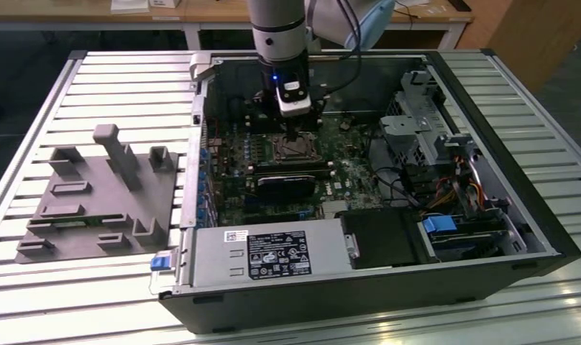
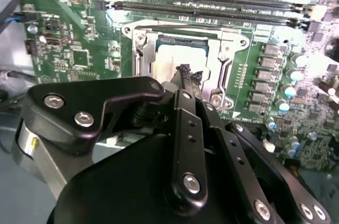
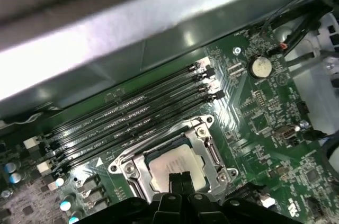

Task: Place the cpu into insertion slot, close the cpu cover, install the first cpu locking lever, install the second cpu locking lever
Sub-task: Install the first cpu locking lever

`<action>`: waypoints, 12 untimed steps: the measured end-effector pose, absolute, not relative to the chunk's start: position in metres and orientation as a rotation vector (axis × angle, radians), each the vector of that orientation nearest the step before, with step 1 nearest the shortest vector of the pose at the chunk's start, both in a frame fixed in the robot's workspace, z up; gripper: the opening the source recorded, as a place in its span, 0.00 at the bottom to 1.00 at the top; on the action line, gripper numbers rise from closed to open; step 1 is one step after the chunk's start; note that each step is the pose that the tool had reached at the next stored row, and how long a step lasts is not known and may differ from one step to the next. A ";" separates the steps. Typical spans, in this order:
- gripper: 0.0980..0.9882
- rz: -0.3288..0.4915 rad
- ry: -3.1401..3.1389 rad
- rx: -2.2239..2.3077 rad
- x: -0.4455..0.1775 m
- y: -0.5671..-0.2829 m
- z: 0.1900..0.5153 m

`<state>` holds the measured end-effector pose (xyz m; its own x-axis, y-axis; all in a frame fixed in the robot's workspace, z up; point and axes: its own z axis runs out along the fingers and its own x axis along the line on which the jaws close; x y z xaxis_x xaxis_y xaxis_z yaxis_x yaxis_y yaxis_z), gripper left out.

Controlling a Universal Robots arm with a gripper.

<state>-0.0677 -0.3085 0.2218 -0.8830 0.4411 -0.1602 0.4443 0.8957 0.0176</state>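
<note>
My gripper [image 3: 177, 180] hangs just over the cpu [image 3: 172, 168], its fingertips [image 2: 186, 71] drawn together with nothing between them, as far as I can judge. The chip already lies flat in the insertion slot [image 3: 170, 161], its pale top showing through the cut-out of the cpu cover [image 3: 204, 144], which lies down around it, beside the memory slots [image 3: 132, 115]

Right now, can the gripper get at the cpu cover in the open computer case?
Probably yes. The gripper hangs directly over the cpu and the cpu cover, its fingertips close to them. Nothing stands between; the memory slots lie beside.
</note>
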 end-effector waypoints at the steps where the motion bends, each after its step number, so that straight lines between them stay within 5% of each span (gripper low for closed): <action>1: 0.00 -0.029 2.902 0.682 -0.068 -0.308 0.224; 12: 0.00 -0.029 2.902 0.682 -0.067 -0.309 0.234</action>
<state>-0.0675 -0.3086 0.2337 -0.8831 0.4410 -0.1600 0.4441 0.8958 0.0176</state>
